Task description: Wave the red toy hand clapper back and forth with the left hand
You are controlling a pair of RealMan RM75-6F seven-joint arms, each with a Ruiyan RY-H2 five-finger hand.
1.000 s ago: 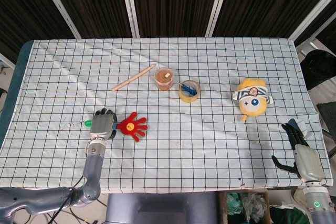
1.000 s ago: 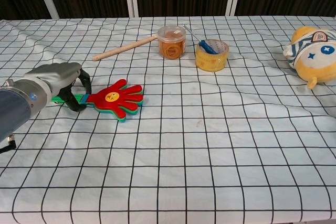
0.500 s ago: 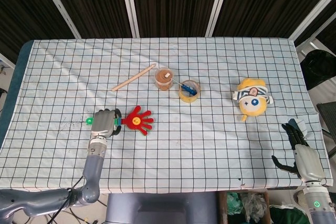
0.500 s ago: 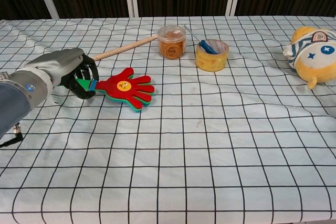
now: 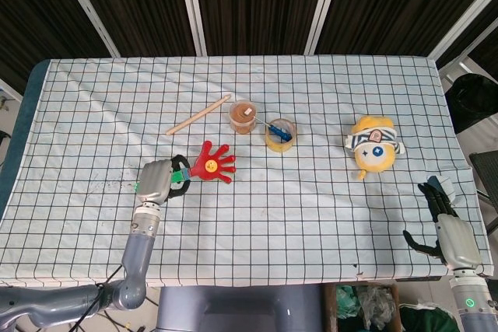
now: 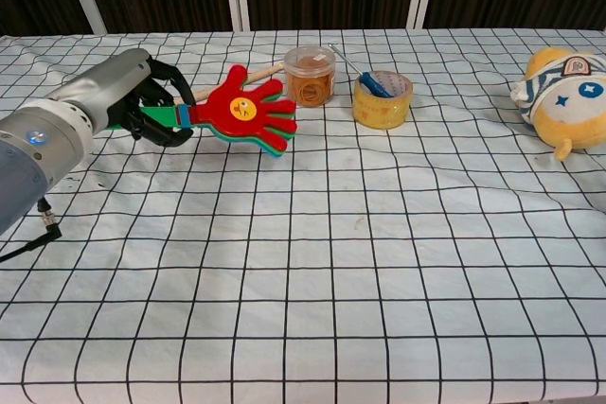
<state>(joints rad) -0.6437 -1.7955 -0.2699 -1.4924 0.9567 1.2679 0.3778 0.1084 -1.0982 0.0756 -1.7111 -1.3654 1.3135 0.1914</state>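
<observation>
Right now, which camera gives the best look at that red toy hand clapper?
The chest view: the red toy hand clapper looks large there, smiley face and coloured layers visible, its green handle in the left hand. The head view shows it from above, small.

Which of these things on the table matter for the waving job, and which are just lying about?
In the job: red toy hand clapper with green handle; left hand gripping its handle.

Lying about: wooden stick; clear lidded jar; yellow tape roll with blue pen; yellow plush toy; idle right hand.
</observation>
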